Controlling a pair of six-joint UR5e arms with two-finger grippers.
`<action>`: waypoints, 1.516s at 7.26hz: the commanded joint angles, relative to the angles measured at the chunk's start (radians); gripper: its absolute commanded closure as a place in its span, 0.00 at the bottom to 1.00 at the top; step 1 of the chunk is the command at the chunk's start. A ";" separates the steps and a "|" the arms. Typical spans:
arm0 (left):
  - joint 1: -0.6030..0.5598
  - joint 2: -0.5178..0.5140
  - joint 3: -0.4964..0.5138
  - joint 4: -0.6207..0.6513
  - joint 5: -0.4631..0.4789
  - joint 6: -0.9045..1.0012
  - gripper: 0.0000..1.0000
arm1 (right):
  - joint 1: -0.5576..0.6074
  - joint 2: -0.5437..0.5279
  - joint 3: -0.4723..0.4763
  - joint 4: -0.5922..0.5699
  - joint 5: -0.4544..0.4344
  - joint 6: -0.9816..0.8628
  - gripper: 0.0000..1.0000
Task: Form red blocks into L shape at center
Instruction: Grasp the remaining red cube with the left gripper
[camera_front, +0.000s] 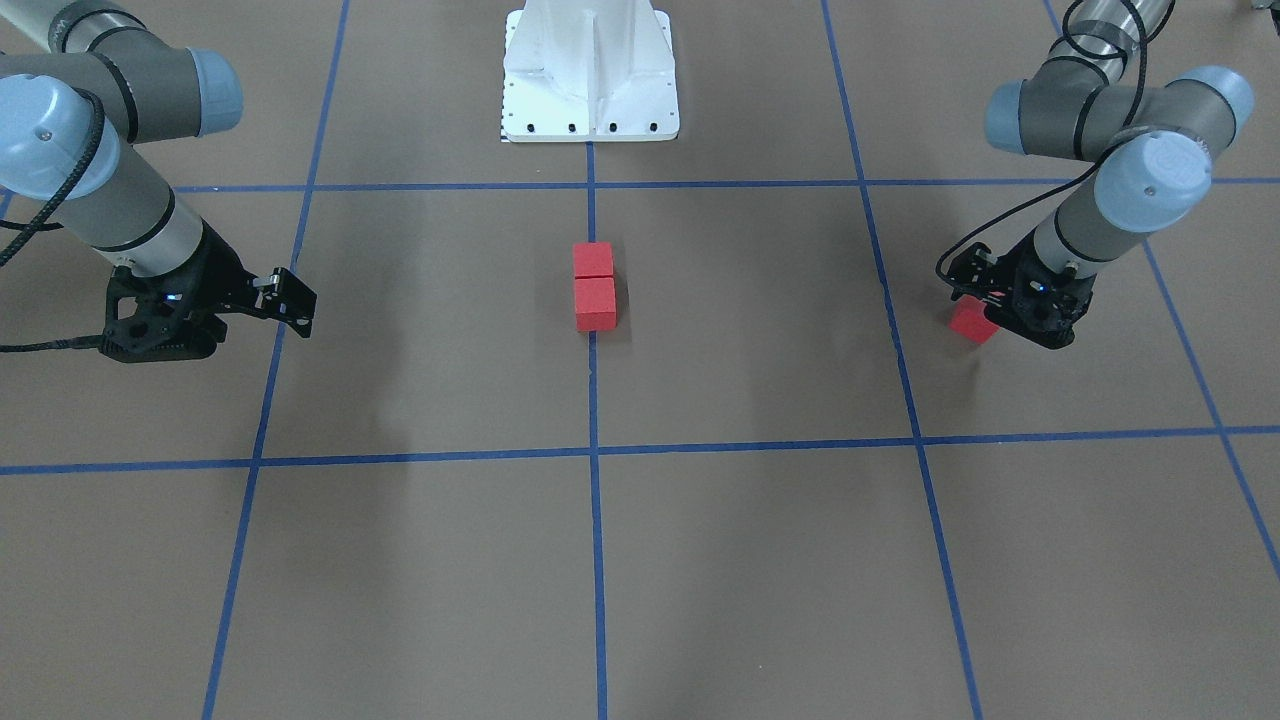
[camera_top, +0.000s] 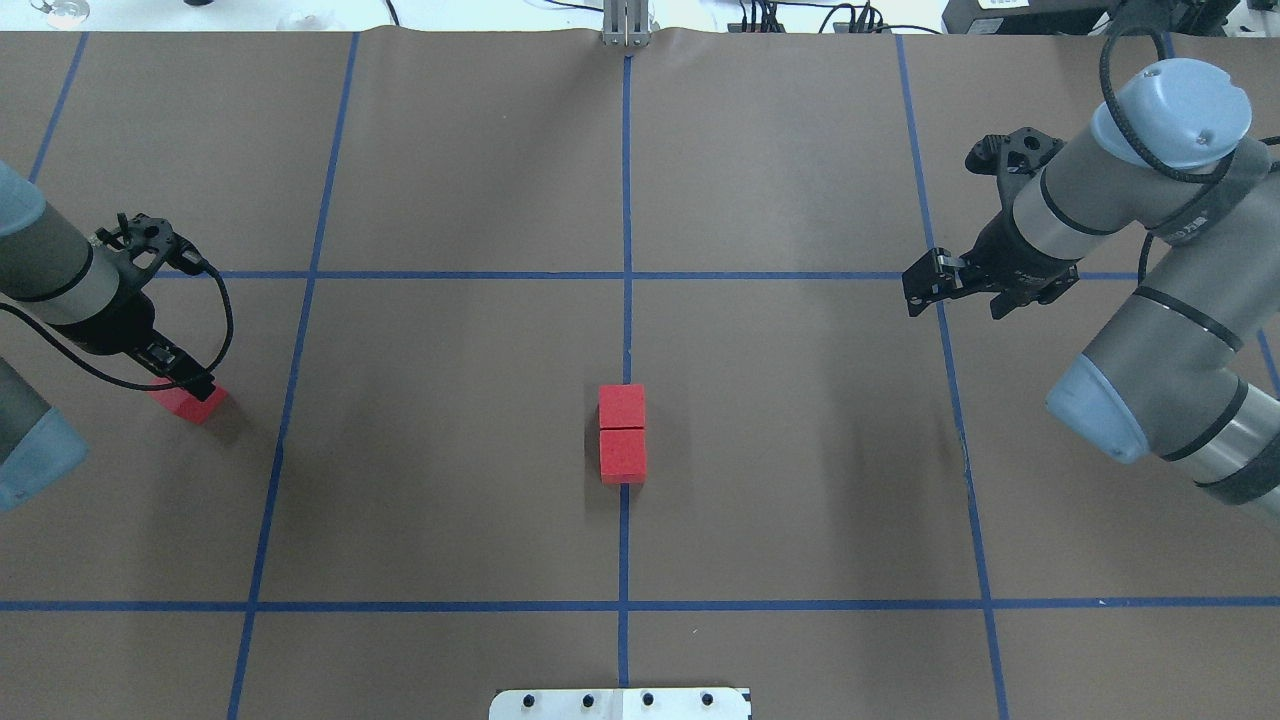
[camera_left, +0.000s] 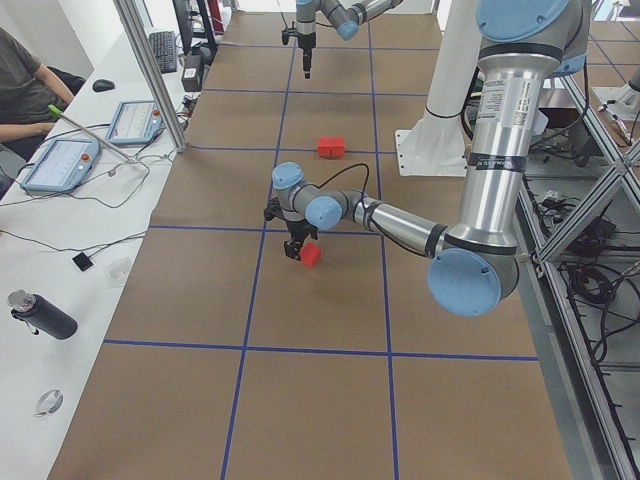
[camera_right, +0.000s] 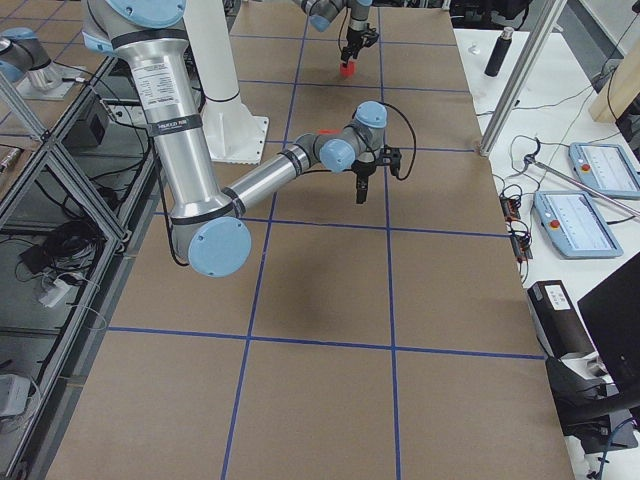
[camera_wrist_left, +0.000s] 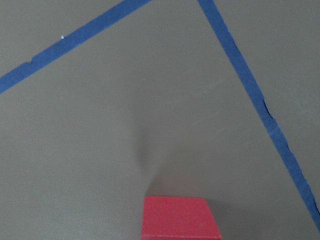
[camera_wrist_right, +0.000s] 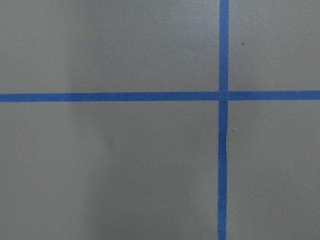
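Note:
Two red blocks (camera_top: 622, 407) (camera_top: 623, 455) lie touching, one behind the other, on the middle blue tape line at the center (camera_top: 625, 330); in the front-facing view the pair (camera_front: 594, 287) is also on that line. The third red block (camera_top: 185, 403) is far out on my left, turned at an angle and low at the table. My left gripper (camera_top: 190, 385) points down onto it and is open above it; the block fills the bottom edge of the left wrist view (camera_wrist_left: 180, 218). My right gripper (camera_top: 915, 290) hovers open and empty over a tape crossing on the right.
The white robot base plate (camera_front: 590, 100) stands at the table's near edge behind the center pair. Blue tape lines (camera_wrist_right: 223, 150) divide the brown surface into squares. Operators' tablets and cables (camera_left: 60, 160) lie on a side bench beyond the table.

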 joint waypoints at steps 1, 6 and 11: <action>0.001 -0.015 0.024 0.000 0.002 -0.001 0.00 | 0.000 0.000 0.000 0.000 0.000 0.000 0.01; 0.002 -0.020 0.034 0.000 0.002 -0.001 0.69 | 0.000 -0.001 0.000 0.000 0.000 0.000 0.01; -0.015 -0.047 -0.104 0.020 0.005 -0.332 1.00 | -0.002 0.008 0.003 0.000 0.001 0.009 0.01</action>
